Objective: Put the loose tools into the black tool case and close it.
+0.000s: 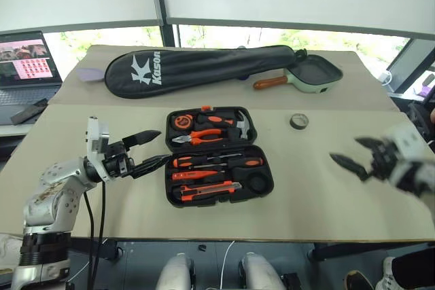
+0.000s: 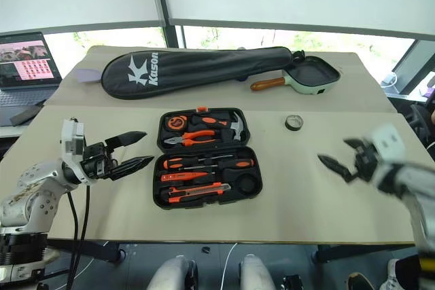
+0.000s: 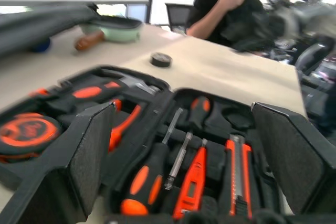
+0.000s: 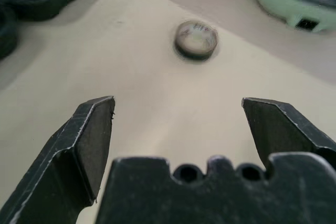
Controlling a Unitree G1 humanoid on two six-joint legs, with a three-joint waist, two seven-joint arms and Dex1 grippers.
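Tool case (image 1: pixel 219 156) lies open at frame centre, with the screwdrivers (image 1: pixel 216 162) and knife (image 1: pixel 209 191) seated in its lower half. The tape roll (image 1: pixel 299 121) sits loose on the table (image 1: pixel 319 188), up and right of the case. Left gripper (image 1: pixel 153 150) is spread and empty, just left of the case. Right gripper (image 1: pixel 357 155), at right edge, is spread, empty and aimed toward the roll. Risk: the low, round roll may skid from a pinch; an unseated roll would block the lid.

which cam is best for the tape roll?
Right wrist view: the tape roll lies straight ahead between the open right gripper fingers. Both eye views show it small, right of the tool case; left wrist view, distant.
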